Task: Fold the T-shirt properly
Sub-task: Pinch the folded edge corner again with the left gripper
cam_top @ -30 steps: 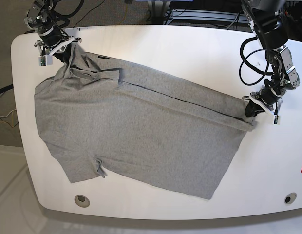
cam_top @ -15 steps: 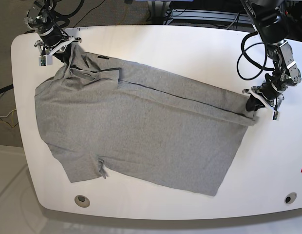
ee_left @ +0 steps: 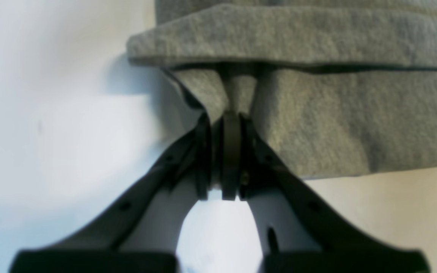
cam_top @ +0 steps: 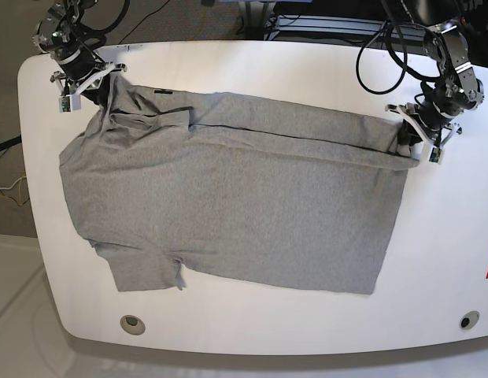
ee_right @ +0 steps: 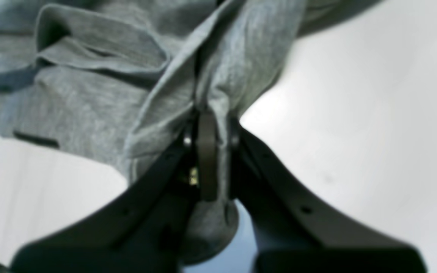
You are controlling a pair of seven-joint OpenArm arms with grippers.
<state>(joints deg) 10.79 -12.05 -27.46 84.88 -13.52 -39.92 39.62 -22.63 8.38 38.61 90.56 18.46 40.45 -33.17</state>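
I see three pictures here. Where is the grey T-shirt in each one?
Base: the T-shirt spreads across the white table.
Left wrist: fills the top, pinched by the left gripper.
Right wrist: upper left, pinched by the right gripper.
Shared landmark: the white table.

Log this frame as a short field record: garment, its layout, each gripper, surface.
garment: grey T-shirt, plain side up
layout: spread flat, far edge folded over into a long band
left gripper: shut on the T-shirt's hem-end corner
right gripper: shut on the T-shirt near the collar end
surface: white table
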